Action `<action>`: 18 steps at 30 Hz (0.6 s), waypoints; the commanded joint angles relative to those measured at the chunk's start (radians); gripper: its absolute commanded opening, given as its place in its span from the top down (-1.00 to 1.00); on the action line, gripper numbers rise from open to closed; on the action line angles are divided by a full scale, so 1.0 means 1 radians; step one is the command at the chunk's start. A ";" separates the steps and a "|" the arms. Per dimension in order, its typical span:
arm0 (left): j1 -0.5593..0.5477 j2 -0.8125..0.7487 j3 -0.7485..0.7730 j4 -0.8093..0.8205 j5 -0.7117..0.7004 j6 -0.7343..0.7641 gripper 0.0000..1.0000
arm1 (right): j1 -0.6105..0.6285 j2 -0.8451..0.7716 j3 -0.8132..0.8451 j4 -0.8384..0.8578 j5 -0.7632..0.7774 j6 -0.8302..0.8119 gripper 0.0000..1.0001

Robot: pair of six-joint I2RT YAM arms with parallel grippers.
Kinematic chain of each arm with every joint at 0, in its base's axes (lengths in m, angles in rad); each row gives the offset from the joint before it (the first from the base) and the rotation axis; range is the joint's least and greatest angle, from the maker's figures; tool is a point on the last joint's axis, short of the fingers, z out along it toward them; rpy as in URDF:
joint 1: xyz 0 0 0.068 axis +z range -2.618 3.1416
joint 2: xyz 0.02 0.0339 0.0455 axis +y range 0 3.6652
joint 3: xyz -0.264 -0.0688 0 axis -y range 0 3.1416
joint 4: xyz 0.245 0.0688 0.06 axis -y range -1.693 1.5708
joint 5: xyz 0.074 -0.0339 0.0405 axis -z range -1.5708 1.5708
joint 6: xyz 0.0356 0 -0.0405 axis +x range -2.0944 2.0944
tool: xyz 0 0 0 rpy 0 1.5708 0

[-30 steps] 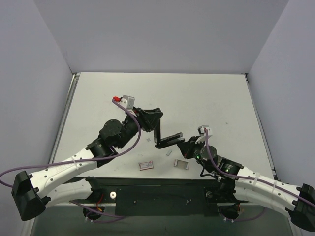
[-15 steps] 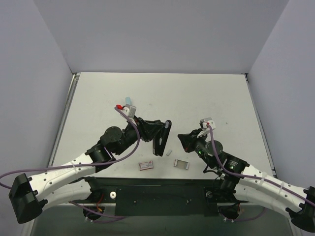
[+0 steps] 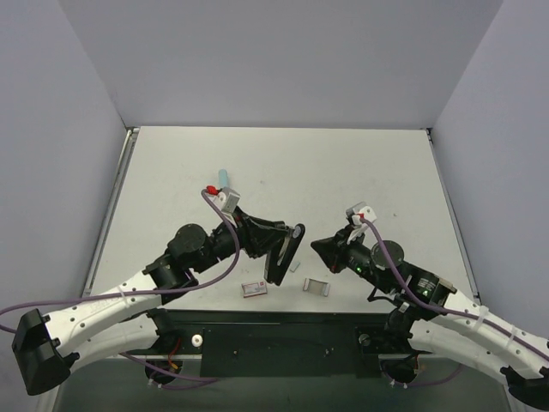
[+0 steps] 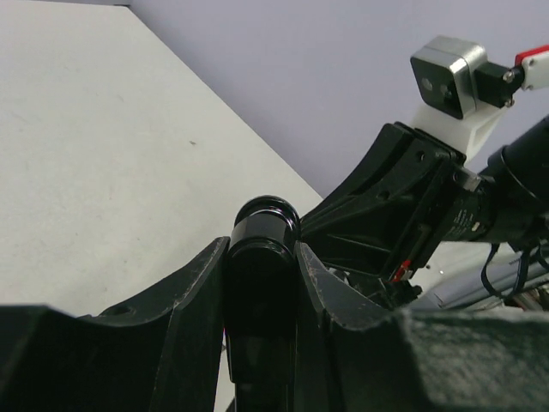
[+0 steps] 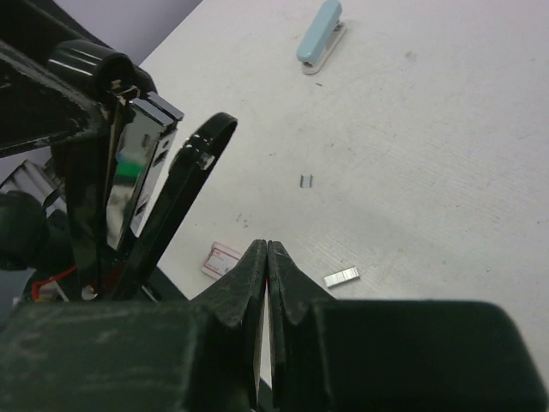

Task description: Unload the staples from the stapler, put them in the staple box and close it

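Near the front edge of the table (image 3: 360,163), between the two arms, the black stapler (image 3: 288,244) is held off the surface by the left gripper (image 3: 274,249). The fingers (image 4: 193,300) of that gripper are clamped against either side of the stapler's body. In the left wrist view its lower part is hidden behind those fingers, and only a rounded, glossy black end is seen. Whether any staples sit in its channel cannot be made out.

From the right wrist view the stapler is seen swung open. A shiny metal magazine with a reflective face stands nearly upright, and a curved black plastic arm is splayed away from it.

The right gripper (image 5: 267,254) is pointed at the stapler from just beside it. Its tapered black tips are pressed together, with nothing between them.

On the matte, faintly speckled white table below, a short silvery strip of staples (image 5: 341,276) and a small box (image 5: 221,257) with a reddish edge are laid near the front edge. A small object is seen near them, its kind unclear. A pale blue mini stapler (image 5: 320,33) is set well apart, farther back.
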State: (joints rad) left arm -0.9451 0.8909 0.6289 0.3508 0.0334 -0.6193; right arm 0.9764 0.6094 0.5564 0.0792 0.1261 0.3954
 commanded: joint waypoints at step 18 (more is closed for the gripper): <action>-0.006 -0.067 0.017 0.198 0.520 -0.020 1.00 | -0.012 0.052 0.306 -0.335 -0.574 -0.168 1.00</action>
State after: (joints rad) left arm -0.9463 0.8371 0.6289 0.4160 0.4541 -0.6201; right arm 0.9691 0.6228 0.8112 -0.2588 -0.3435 0.2546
